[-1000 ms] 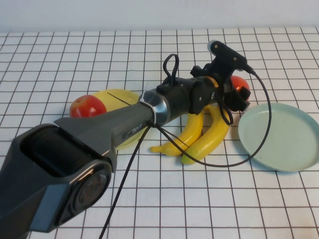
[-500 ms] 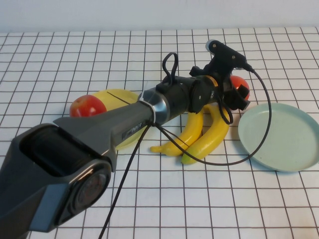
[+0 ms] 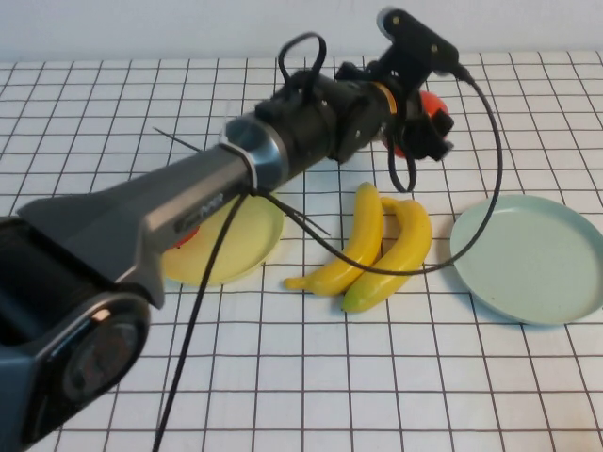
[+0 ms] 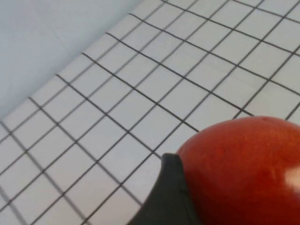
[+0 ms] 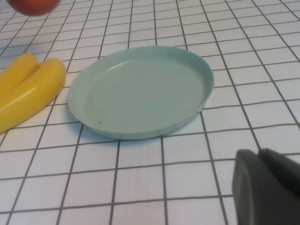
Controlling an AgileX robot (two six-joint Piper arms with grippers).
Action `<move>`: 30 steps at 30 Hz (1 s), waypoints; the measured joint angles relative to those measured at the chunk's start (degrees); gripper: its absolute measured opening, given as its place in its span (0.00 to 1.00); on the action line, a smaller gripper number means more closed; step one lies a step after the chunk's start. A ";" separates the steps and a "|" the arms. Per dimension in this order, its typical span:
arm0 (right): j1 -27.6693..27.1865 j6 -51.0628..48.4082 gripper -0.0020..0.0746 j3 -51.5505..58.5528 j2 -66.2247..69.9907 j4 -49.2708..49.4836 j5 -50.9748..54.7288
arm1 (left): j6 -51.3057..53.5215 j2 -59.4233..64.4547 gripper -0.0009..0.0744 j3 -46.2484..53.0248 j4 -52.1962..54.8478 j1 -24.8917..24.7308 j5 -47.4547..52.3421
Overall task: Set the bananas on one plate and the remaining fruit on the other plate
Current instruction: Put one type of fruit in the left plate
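Red apple [image 3: 430,111] clamped between the left gripper's [image 3: 424,127] fingers, raised above the table [image 3: 283,377] behind the bananas [image 3: 377,247]. Bananas side by side between yellow plate [image 3: 236,247] and blue-green plate [image 3: 532,256]. Second apple [image 3: 186,235] mostly hidden at the yellow plate. Right gripper [image 5: 267,187] near the blue-green plate; fingers closed, holding nothing.

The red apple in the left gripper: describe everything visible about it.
The round, shiny red apple looks smooth and plastic-like, with a soft highlight. It is lifted off the white gridded table, beyond the two yellow bananas, clamped in the left gripper; a dark finger presses against its side. Nothing else touches it.
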 joint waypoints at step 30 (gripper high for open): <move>0.00 0.00 0.01 0.00 0.00 0.00 0.00 | -30.23 -22.63 0.86 36.73 14.69 14.09 8.67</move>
